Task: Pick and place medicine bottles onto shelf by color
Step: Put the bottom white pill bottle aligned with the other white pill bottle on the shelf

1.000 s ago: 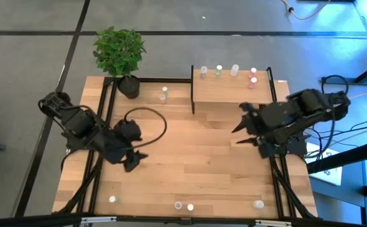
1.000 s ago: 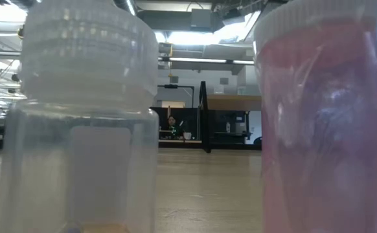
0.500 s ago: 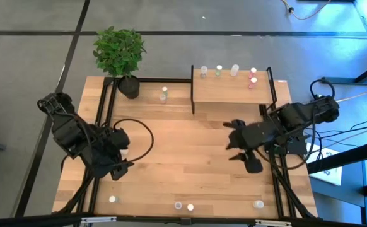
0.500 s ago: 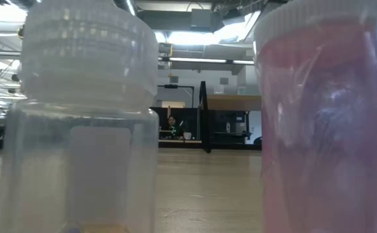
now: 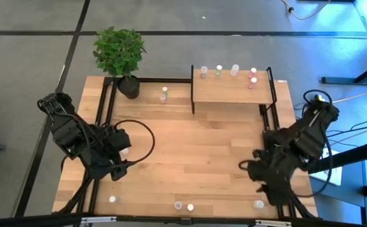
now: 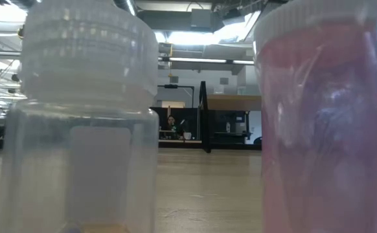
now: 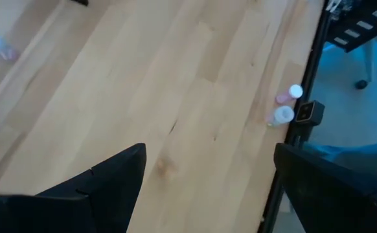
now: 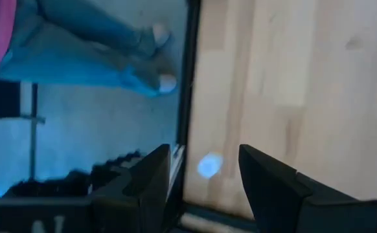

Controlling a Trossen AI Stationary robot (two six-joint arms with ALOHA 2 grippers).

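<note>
Several tiny medicine bottles [image 5: 234, 69] stand on their bases along the far edge of the light-wood shelf [image 5: 234, 94]. Others stand on the table: a pair near the plant [image 5: 164, 94], one at the near left [image 5: 112, 199], a pair at the near edge [image 5: 184, 206] and one at the near right [image 5: 258, 203]. The low view is filled by a white-capped bottle [image 6: 85, 129] and a pink one [image 6: 324, 129]. My left gripper [image 5: 119, 169] [image 7: 208, 175] hangs open above the table's left part. My right gripper [image 5: 248, 167] [image 8: 205, 171] hangs open above the near right part, the near-right bottle [image 8: 209, 165] showing below its fingers.
A potted plant [image 5: 120, 53] stands at the far left corner. Black frame rails [image 5: 104, 113] run along both sides of the table. A small black camera box [image 7: 307, 111] sits at the near edge beside the bottle pair [image 7: 284, 115]. A person's legs [image 8: 98, 52] show beyond the table edge.
My right gripper has swung from just in front of the shelf toward the table's near edge and right side, sinking a little and rolling about its own line. My left gripper has drawn back a little toward the table's left edge, then kept still. No bottle has moved.
</note>
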